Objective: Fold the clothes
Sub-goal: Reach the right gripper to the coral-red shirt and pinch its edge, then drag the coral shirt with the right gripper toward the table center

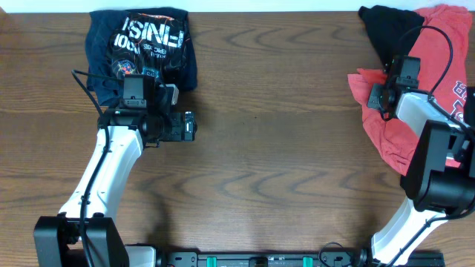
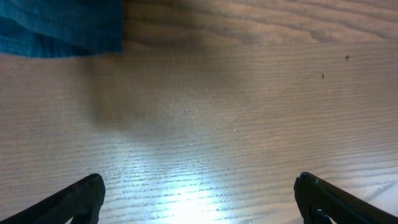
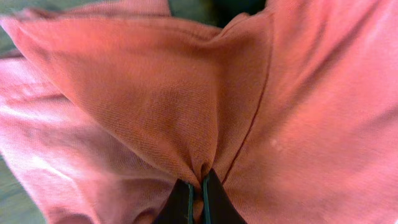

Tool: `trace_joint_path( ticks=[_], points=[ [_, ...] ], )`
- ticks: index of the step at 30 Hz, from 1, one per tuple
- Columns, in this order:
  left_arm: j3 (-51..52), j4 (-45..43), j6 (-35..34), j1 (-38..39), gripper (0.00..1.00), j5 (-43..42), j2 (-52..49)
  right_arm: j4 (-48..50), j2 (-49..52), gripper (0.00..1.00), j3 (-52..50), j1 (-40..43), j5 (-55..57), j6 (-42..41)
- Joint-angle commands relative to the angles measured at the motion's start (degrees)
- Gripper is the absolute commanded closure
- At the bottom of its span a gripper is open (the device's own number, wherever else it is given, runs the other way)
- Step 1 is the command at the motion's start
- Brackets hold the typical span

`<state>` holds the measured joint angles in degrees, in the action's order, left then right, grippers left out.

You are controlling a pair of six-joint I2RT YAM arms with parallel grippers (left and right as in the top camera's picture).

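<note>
1. The wooden table (image 1: 260, 148) is left bare across its middle. This open space is judged to be where folding is meant to be done, with clothes kept to the two far corners.

2. A red T-shirt (image 1: 382, 130) is seen bunched in a heap at the far right corner, its white lettering (image 1: 460, 100) partly shown at the edge. It is not yet spread flat, so the folding of it is judged to be barely begun.

3. A dark printed shirt (image 1: 145, 44) is laid at the far left corner as a neat rectangle, print upward. It is judged to be finished and parked out of the way.

4. A black garment (image 1: 386, 30) is tucked under the far edge of the red heap, seemingly waiting its turn.

5. The right gripper (image 1: 378, 96) is pressed together on a raised ridge of the red cloth (image 3: 155, 112), which is drawn into tight creases between the tips (image 3: 198, 193). The pinch is judged to be taken so that the shirt can be pulled out of the pile toward the open middle.

6. The left gripper (image 1: 185, 126) is held spread wide and empty well above the bare wood (image 2: 199, 199), beside the near edge of the dark shirt (image 2: 62, 25).
</note>
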<state>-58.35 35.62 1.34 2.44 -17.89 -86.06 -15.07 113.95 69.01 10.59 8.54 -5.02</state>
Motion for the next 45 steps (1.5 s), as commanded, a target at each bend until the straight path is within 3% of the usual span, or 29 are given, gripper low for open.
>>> trace_joint_path(
  ticks=[1,9,15,25,33,45],
  points=[
    [-0.87,-0.55,0.33,0.22,0.02,-0.57,-0.13,-1.09,-7.26,0.99,1.16,0.07,-0.35,-0.15],
    [-0.92,-0.52,0.33,0.22,0.03,-0.57,0.92,-5.40,-22.05,0.99,1.18,-2.54,-4.66,-0.07],
    [-2.97,0.81,0.11,-0.13,0.05,-0.55,6.80,-8.72,-28.61,0.99,1.18,-9.86,-8.20,-0.09],
    [-5.16,3.39,0.11,-5.86,0.05,-0.48,22.47,-10.38,-29.53,0.99,1.18,-32.89,-11.82,-3.48],
    [-5.16,6.71,-1.42,-12.63,0.05,-0.55,26.60,-11.76,-29.18,0.99,1.18,-49.24,-11.32,-5.79],
    [-5.16,7.98,-1.40,-12.76,0.05,-0.57,26.18,-12.07,-29.18,0.99,1.16,-49.55,-11.34,-7.13]
  ],
)
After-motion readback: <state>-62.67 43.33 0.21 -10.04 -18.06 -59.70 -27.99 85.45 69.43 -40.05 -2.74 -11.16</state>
